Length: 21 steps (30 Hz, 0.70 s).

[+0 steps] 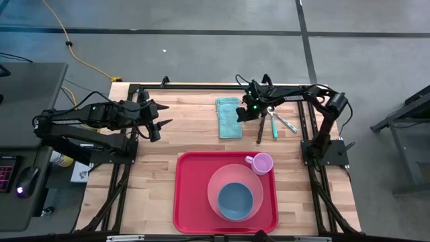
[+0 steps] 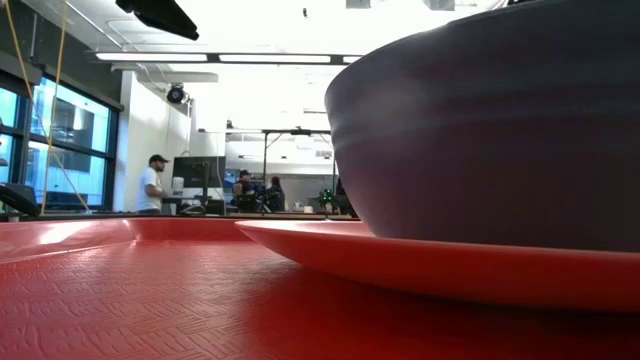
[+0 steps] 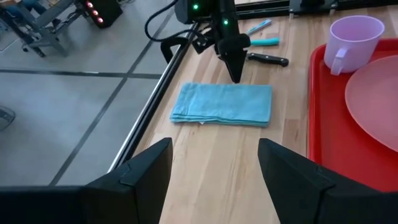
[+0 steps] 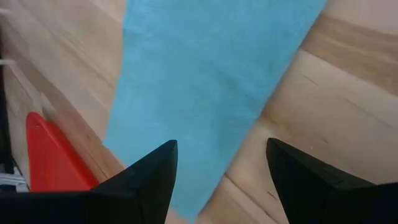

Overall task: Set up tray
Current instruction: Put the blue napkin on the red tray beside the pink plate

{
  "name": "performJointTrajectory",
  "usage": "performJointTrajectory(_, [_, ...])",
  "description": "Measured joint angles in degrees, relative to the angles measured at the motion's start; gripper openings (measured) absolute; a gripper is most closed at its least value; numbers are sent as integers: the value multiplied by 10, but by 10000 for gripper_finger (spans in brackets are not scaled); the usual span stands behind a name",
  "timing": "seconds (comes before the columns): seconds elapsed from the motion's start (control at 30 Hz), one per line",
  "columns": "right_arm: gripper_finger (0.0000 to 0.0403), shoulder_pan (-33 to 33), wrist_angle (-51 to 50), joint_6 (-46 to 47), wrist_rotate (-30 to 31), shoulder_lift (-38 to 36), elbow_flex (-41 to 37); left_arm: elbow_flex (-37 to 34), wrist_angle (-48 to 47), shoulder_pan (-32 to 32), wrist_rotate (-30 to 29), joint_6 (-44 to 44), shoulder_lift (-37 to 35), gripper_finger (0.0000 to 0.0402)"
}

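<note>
The red tray (image 1: 183,195) lies at the table's near edge. On it a pink plate (image 1: 216,180) carries a blue bowl (image 1: 234,200), and a lilac mug (image 1: 261,163) stands in the tray's far right corner. A folded blue cloth (image 1: 228,117) lies flat on the wood beyond the tray. My right gripper (image 1: 244,113) is open and points down, close over the cloth's (image 4: 205,81) right edge, with its fingers (image 3: 235,68) near the cloth (image 3: 225,103). My left gripper (image 1: 158,125) is open and waits above the table's left side.
A black-handled knife (image 1: 260,129) and two teal-handled utensils (image 1: 280,122) lie on the wood right of the cloth, under the right arm. Bare wood stretches between the left gripper (image 3: 214,142) and the cloth. The table's metal frame rail (image 3: 149,106) runs along its far edge.
</note>
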Motion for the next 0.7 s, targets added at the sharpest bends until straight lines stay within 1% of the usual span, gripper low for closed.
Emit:
performJointTrajectory(0.13, [227,1,9,-1,0,1,0,0,0,0,1,1,0,269])
performJointTrajectory(0.3, [227,4,29,12,-15,2,0,0,0,0,0,2,0,268])
performJointTrajectory(0.5, [227,16,28,16,-14,2,0,0,0,0,0,2,0,269])
performJointTrajectory(0.7, [227,16,4,22,-15,2,0,0,0,0,0,3,0,268])
